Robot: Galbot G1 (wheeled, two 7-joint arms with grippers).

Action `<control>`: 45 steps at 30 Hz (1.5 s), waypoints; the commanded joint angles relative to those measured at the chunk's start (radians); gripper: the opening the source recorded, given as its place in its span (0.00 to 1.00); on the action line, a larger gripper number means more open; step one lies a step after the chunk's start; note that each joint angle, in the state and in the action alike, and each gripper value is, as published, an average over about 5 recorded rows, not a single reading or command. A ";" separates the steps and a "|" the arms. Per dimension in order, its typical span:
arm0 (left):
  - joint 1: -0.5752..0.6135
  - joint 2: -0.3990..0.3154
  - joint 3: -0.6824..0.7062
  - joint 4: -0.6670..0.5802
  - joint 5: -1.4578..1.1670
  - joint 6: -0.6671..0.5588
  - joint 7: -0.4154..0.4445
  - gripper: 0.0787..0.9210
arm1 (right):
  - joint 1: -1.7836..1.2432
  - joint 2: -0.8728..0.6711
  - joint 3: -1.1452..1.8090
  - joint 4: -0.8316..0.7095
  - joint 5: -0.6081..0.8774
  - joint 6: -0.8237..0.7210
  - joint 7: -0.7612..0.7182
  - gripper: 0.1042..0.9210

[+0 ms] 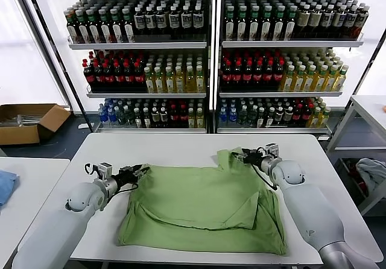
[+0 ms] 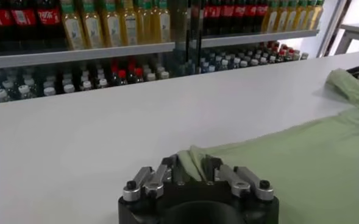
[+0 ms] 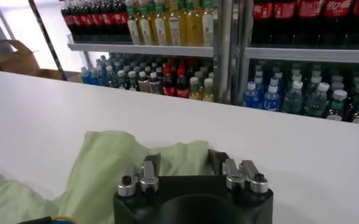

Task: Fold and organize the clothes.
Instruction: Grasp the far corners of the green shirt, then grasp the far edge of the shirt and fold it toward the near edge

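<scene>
light green t-shirt (image 1: 202, 205) lying partly folded on the white counter (image 1: 181, 145). left gripper (image 1: 140, 171) is closing on the shirt's far left corner; right gripper (image 1: 240, 156) is closing on its bunched far right corner. both rest low at the shirt's far edge. cardboard box (image 1: 27, 122) on the floor, contents indistinct.

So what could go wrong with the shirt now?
The left pincer is closing on only a thin bit of the green T-shirt's edge, so it might slip out when pulled. The right pincer is closing on a bunched corner, so wrinkles could get folded in. The shirt's front hem also lies close to the table edge and might slide off.
</scene>
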State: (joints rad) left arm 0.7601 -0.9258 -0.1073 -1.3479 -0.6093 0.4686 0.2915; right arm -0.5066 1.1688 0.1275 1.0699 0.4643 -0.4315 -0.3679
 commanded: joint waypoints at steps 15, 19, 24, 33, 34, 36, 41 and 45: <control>0.019 0.002 -0.013 -0.072 -0.013 -0.028 -0.005 0.01 | -0.085 -0.052 0.052 0.233 0.154 0.003 0.043 0.00; 0.030 0.006 -0.033 -0.103 -0.018 -0.034 -0.019 0.01 | -0.152 -0.085 0.097 0.335 0.189 0.003 0.058 0.00; 0.083 0.016 -0.097 -0.206 -0.048 -0.038 -0.059 0.01 | -0.278 -0.139 0.186 0.532 0.237 0.001 0.081 0.00; 0.257 0.033 -0.226 -0.391 -0.045 -0.069 -0.103 0.01 | -0.622 -0.173 0.420 0.856 0.273 0.009 0.113 0.00; 0.283 0.034 -0.239 -0.413 -0.041 -0.070 -0.103 0.01 | -0.664 -0.171 0.453 0.890 0.280 0.009 0.115 0.00; 0.331 0.036 -0.265 -0.454 -0.032 -0.068 -0.103 0.01 | -0.746 -0.170 0.511 0.950 0.287 0.014 0.116 0.00; 0.452 0.032 -0.345 -0.552 0.007 -0.049 -0.110 0.01 | -0.954 -0.156 0.633 1.048 0.288 0.041 0.111 0.00; 0.573 0.014 -0.413 -0.623 0.036 -0.042 -0.115 0.01 | -1.111 -0.124 0.726 1.106 0.282 0.069 0.108 0.00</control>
State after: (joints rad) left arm 1.1156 -0.9052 -0.3932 -1.8046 -0.6076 0.4234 0.1913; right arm -1.2187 1.0298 0.6094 1.9338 0.7293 -0.3953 -0.2682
